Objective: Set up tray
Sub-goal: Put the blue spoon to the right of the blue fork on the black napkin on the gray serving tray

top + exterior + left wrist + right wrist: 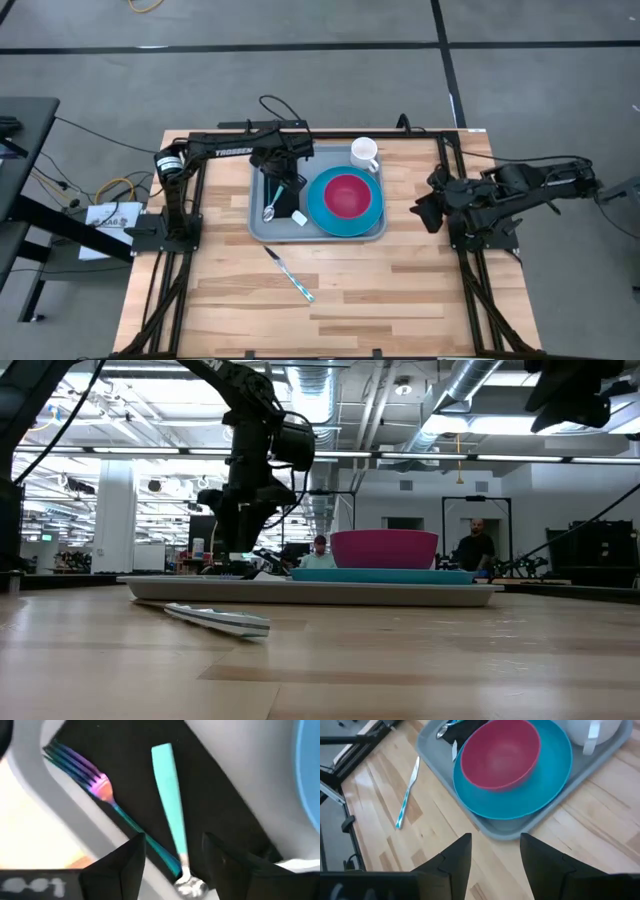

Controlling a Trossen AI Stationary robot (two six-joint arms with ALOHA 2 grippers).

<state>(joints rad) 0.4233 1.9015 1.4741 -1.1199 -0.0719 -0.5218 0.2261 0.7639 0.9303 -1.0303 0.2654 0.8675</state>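
Observation:
The grey-blue tray lies in the middle of the table. On it are a blue plate carrying a red bowl, a white mug and a black napkin. A teal-handled spoon and an iridescent fork lie on the napkin. My left gripper is open just above the napkin, its fingers either side of the spoon's bowl end and touching nothing. A teal-handled knife lies on the table near the tray. My right gripper is open, waiting right of the tray.
Bare wood spreads along the table's near side around the knife. The mug stands in the tray's far right corner. The arms' frames run along the table's left and right edges. People show in the room beyond the table.

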